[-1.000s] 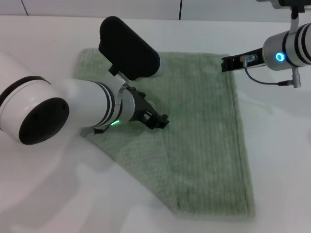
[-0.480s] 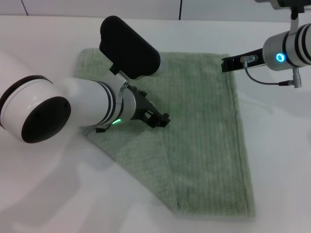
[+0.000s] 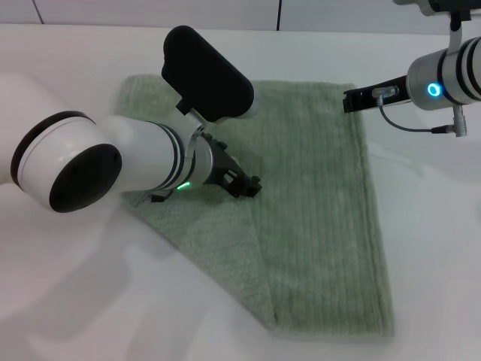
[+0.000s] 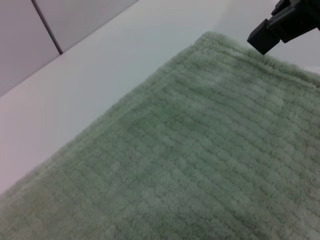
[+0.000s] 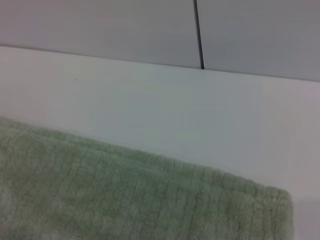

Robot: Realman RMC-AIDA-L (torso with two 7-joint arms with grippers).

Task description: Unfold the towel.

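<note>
Broadly, the towel (image 3: 316,203) lies flat on the white table (image 3: 436,248), its long axis running from the far edge toward the robot, with a diagonal fold crossing its near-left part so a triangular flap sits doubled over. That flap's edge lies directly under and just nearward of the left gripper (image 3: 244,186), which hovers low over the cloth's middle; whether its fingers are parted or pinching terry I cannot tell. The right gripper (image 3: 353,99) is at the towel's far-right corner (image 5: 280,200), its fingers closed. So the left arm is nearer the fold, the right nearer the corner. Compared with a second ago, the left arm's elbow has swung slightly rightward and its wrist housing less far; the towel looks unchanged.
</note>
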